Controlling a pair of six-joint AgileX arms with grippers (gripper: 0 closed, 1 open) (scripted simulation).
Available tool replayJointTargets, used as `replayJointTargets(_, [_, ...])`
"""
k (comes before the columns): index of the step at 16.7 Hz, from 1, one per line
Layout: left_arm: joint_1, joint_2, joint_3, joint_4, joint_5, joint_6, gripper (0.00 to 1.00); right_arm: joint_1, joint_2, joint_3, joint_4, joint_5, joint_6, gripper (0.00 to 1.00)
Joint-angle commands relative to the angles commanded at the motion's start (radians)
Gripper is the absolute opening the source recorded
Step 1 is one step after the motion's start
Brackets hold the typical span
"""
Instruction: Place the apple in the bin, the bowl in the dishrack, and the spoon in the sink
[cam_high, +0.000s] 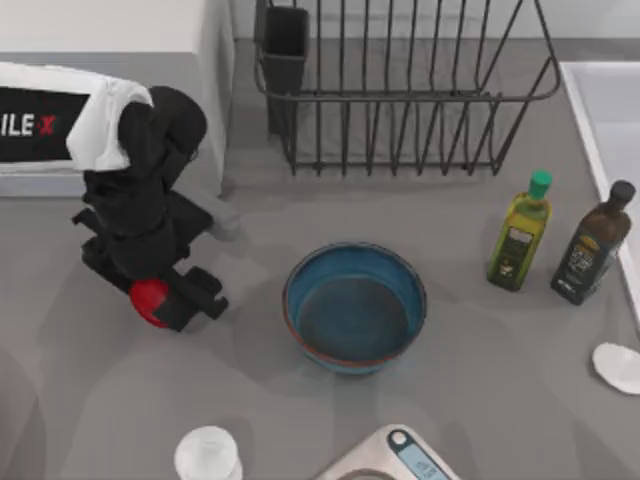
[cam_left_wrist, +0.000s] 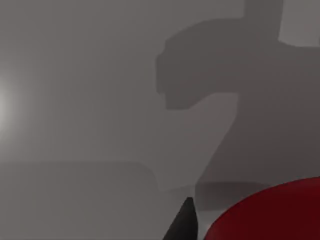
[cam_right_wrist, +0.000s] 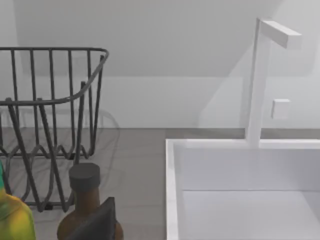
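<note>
The left end effector (cam_high: 160, 298) is clamped on the apple (cam_high: 148, 299) at the desk's (cam_high: 250, 400) left side, left of the bowl (cam_high: 355, 306); in the left wrist view the apple (cam_left_wrist: 270, 212) sits beside a dark fingertip (cam_left_wrist: 184, 222). The apple step seems in hand. Next it needs carrying to the bin, whose place I cannot tell. Being round, the apple has no long axis or heading. The bowl stands upright, mouth up, near the dishrack (cam_high: 400, 90). The spoon's (cam_high: 617, 366) oval end lies by the sink (cam_high: 600, 120).
</note>
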Motion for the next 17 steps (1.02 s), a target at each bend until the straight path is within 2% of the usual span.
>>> replayJointTargets(9, [-0.002,-0.114,0.219,-0.342,-0.001,-0.005,0.0,0.0,0.0,0.0,0.0,0.0,0.0,1.0])
replayJointTargets(17, [0.001,-0.119,0.205,-0.346,0.005,-0.036,0.0,0.0,0.0,0.0,0.0,0.0,0.0,1.0])
